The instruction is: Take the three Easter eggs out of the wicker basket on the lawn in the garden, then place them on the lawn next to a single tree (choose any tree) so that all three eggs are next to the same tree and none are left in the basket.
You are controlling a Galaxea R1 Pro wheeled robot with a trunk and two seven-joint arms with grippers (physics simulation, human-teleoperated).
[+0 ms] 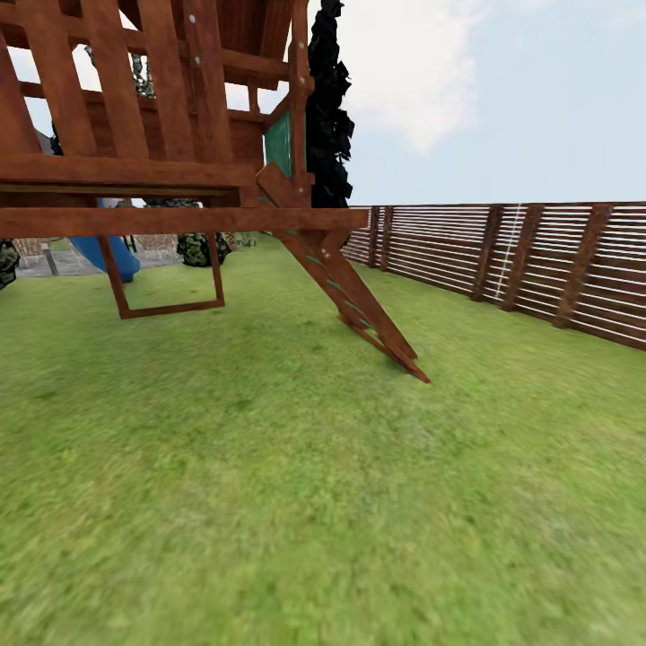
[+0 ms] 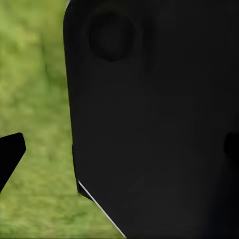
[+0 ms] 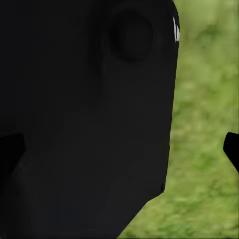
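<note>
Head view: lawn [image 1: 296, 502] takes the whole lower half of the frame, blurry green, flat. Reddish wooden play tower [image 1: 161, 117] sits upper left, with a slanted ladder [image 1: 354, 305] running down to the grass near centre. Blue slide [image 1: 103, 256] shows at mid left under the tower deck. A black-leaved tree [image 1: 327, 108] stands right behind the tower's right post. Brown slat fence [image 1: 529, 265] runs along the right side, mid-height, receding toward centre. Sky with a pale cloud upper right.

Left wrist view: a large black robot body part [image 2: 154, 119] covers most of the frame, grass on the left strip, one dark finger tip [image 2: 10, 154] at the left edge. Jaws state: cannot tell.

Right wrist view: same kind of black part [image 3: 84, 119] across left and centre, grass on the right strip, a dark finger tip [image 3: 232, 147] at the right edge. Jaws state: cannot tell.
</note>
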